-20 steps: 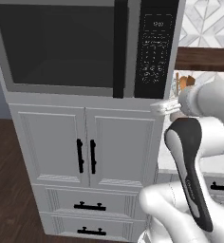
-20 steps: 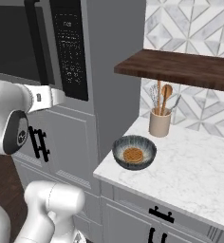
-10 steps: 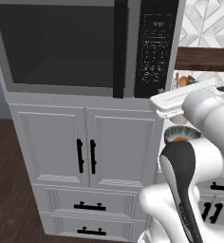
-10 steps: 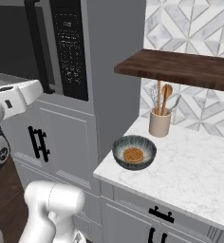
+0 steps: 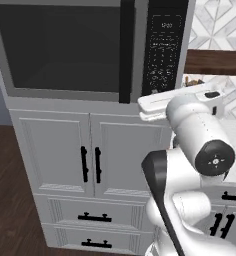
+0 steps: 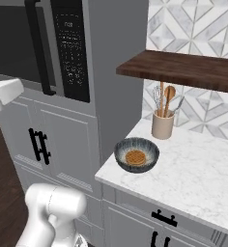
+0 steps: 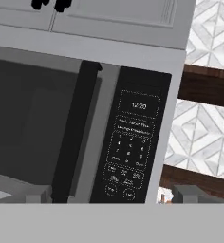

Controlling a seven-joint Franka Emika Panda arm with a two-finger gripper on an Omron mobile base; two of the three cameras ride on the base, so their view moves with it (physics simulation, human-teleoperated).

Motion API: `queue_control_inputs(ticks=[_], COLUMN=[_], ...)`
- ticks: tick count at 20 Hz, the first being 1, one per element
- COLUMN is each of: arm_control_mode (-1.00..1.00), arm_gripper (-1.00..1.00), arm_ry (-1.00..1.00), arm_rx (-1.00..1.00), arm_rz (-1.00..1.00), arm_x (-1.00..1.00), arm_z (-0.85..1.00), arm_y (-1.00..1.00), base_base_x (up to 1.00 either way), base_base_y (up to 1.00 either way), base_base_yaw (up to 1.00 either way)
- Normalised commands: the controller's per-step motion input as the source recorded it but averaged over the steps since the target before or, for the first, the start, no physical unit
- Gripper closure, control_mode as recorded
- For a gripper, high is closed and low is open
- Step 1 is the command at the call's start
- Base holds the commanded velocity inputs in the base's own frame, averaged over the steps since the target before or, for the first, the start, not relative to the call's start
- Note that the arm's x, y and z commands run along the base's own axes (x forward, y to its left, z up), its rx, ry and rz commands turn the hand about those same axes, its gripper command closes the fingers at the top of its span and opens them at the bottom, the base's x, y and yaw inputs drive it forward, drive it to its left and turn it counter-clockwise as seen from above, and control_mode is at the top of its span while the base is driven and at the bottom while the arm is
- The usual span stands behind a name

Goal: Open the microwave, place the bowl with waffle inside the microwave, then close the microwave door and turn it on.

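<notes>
The microwave door (image 5: 65, 50) is closed, its black handle bar (image 7: 75, 142) and keypad panel (image 7: 133, 142), display reading 12:20, straight ahead of the jaws, whose opening cannot be told. The bowl (image 6: 136, 154) with the waffle (image 6: 135, 157) sits on the marble counter (image 6: 198, 178), far right of the jaws.

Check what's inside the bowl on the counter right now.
The bowl sits on the marble counter and holds one small round orange-brown waffle, lying flat at the bottom. Nothing else shows inside. The bowl floor under the waffle is covered.
</notes>
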Motion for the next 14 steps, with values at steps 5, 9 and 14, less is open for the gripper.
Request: queue_control_inputs(ticks=[5,9,14], arm_control_mode=[-1.0,-1.0,-1.0], arm_gripper=[-1.0,-1.0,-1.0], arm_ry=[0.26,0.3,0.27], arm_rx=[0.0,0.0,0.0], arm_rz=[-0.26,-0.28,-0.27], arm_x=[0.0,0.0,0.0], arm_z=[0.0,0.0,0.0], arm_y=[0.27,0.16,0.04], base_base_x=[0.0,0.0,0.0], base_base_y=[0.0,0.0,0.0], base_base_yaw=[0.0,0.0,0.0])
